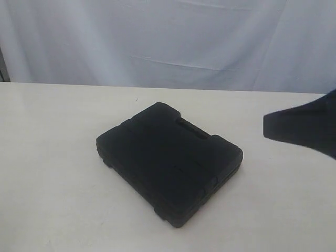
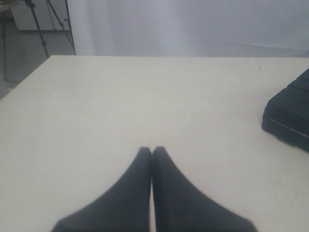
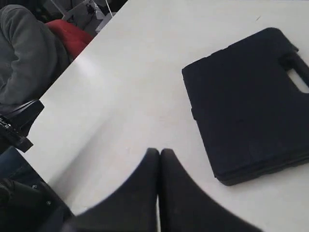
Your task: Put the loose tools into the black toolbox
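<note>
The large flat black moulded-plastic toolbox is lying shut, its two halves folded together, flat on the cream-white tabletop and turned at an angle to the table's edges. The handle slot is sitting along the toolbox's far edge, as the exterior view shows it. I am holding my right gripper to the right of the toolbox in the exterior view, apart from it and touching nothing; its two dark fingers are pressing tip to tip with nothing between them. I am keeping my left gripper over bare tabletop well apart from the toolbox, of which only a corner is showing at the edge of that wrist's view; its fingers are likewise meeting with only a thin seam between them, and they are gripping nothing. Beyond the toolbox a pale pleated curtain is hanging behind the table. Past the table's edge, farther from the toolbox than my right gripper, a grey cloth sleeve and something red are showing, too blurred to name.
</note>
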Available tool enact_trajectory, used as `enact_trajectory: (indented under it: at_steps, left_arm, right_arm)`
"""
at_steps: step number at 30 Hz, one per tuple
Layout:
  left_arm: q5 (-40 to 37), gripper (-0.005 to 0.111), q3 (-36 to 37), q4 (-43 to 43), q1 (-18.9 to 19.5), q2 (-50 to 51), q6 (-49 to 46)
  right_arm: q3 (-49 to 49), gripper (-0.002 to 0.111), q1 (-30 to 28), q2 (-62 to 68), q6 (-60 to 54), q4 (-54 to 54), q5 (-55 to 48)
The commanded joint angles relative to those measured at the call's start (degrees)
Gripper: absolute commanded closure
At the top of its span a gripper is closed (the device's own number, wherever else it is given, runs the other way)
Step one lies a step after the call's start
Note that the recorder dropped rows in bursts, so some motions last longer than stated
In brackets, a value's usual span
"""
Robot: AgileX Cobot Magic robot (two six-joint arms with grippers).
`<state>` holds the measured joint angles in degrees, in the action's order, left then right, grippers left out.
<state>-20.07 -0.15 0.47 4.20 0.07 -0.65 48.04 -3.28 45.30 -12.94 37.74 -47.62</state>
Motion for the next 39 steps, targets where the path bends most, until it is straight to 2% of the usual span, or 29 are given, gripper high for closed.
enact_trajectory:
  at_steps: [1,10,16,19,22,25,27,30,32,35,39]
  left_arm:
    - [0.45,0.107,0.15,-0.47,-0.27,-0.07,0.24]
    - [0.45,0.107,0.15,-0.47,-0.27,-0.07,0.24]
    - [0.45,0.107,0.15,-0.47,-0.27,-0.07,0.24]
    - [0.45,0.107,0.15,-0.47,-0.27,-0.07,0.24]
    - [0.45,0.107,0.15,-0.47,-0.27,-0.07,0.24]
    - [0.45,0.107,0.15,-0.47,-0.27,-0.07,0.24]
    - [0.45,0.107,0.15,-0.47,-0.27,-0.07,0.24]
    - [0.45,0.107,0.15,-0.47,-0.27,-0.07,0.24]
    - [0.45,0.107,0.15,-0.47,-0.27,-0.07,0.24]
    - [0.45,0.107,0.15,-0.47,-0.27,-0.07,0.24]
    - [0.45,0.107,0.15,-0.47,-0.27,-0.07,0.24]
  right_arm:
    - [-2.27,0.109,0.13,-1.23,0.32,-0.04,2.34]
    - [-3.58,0.109,0.13,-2.65,-0.63,-2.47,12.94]
    - [-13.86,0.109,-0.19,-12.21,-2.05,-4.02,26.93]
    - [-19.68,0.109,-2.81,-17.65,-1.92,-5.23,29.37]
    - [-24.28,0.109,-6.44,-21.74,-0.87,-10.76,29.47]
    - [-29.14,0.109,-7.94,-24.72,5.0,-22.5,31.78]
    - [-33.24,0.109,-7.94,-26.04,10.31,-30.33,35.67]
    - [-39.22,0.109,-7.94,-27.13,14.48,-36.36,42.45]
    - [-42.3,0.109,-7.94,-27.78,14.64,-36.95,46.24]
    - [-45.23,0.109,-8.08,-28.86,14.64,-36.95,46.64]
    - [-47.62,0.109,-12.0,-29.28,14.53,-36.71,46.49]
